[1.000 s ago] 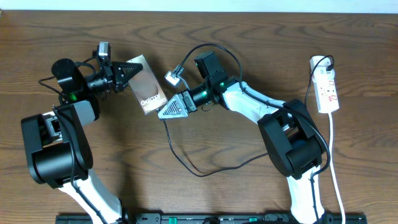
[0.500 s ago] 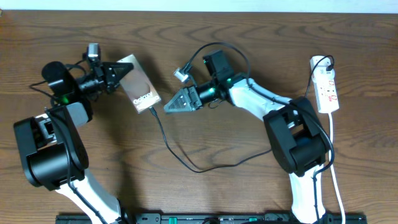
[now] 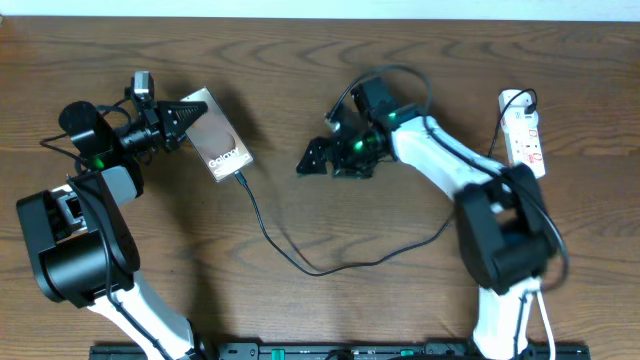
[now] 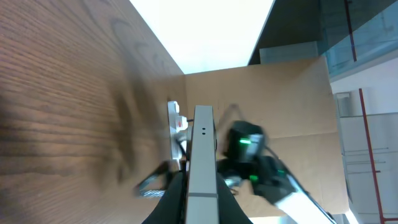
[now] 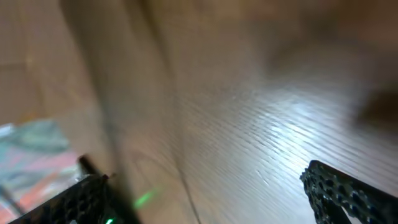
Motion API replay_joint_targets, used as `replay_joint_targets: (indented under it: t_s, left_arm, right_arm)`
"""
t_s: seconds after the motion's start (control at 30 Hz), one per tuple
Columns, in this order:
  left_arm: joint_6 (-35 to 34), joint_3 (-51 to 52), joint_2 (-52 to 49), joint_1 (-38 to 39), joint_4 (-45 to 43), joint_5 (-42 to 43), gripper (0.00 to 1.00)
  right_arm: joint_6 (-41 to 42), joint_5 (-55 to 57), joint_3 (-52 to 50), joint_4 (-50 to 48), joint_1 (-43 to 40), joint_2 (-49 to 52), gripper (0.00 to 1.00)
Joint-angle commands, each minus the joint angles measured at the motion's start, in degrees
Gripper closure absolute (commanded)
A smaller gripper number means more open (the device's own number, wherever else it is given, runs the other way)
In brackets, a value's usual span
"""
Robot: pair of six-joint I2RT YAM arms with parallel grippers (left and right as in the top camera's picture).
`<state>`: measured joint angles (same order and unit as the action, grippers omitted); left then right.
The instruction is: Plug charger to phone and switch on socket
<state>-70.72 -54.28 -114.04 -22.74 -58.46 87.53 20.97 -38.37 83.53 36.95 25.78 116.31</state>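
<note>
Overhead view of a wooden bench with two robot arms. The left tool is gripping the phone by its far short end, its fingers closed on the two faces. The wrist view shows the phone edge-on between them. The phone is sitting at the left of the bench, tilted, with its bronze face and white lettering turned up. Holding it this way is probably steadying the phone and leaving the near short end, where the port is, free for the cable.

The charger, a thin black cable, is meeting that near end at its middle. From there it is looping across the middle of the bench towards the right arm. The tip looks to be seated in the port, though the pictures are too small to confirm it.

The right tool is hovering over the centre of the bench with its fingers spread wide and nothing between them. It is well apart from the phone. Its own camera view is blurred and showing mostly wood grain.

There are no boxes or trays here. The only things that take something in are the phone's port and the socket. The socket is a white strip lying at the far right, well apart from both tools. A black plug is sitting in its far end. Whether its red switches are on cannot be told. Judging by this, switching the socket on is the step remaining.
</note>
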Motion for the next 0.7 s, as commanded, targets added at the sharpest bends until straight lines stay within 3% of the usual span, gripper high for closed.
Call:
replay_joint_targets:
  t_s: [0.0,0.17,0.4,0.67]
  left_arm:
    - [0.6,-0.3,-0.3,0.6,-0.3,0.7,0.93]
    - [1.8,-0.2,-0.5,2.1,-0.3,0.3,0.93]
    - [3.0,0.6,-2.0,3.8,0.1,-1.8,0.93]
    - [12.2,2.5,-2.0,3.9,12.1,-7.3,0.93]
  right_arm:
    - [-0.3,14.5,1.1,1.7,0.2,-8.2,0.01]
    - [0.0,22.2,1.1,3.5,0.2,-13.7,0.01]
    - [0.0,23.1,1.1,4.1,0.2,-15.7,0.01]
    - [0.0,23.0,1.1,4.9,0.2,-15.7,0.01]
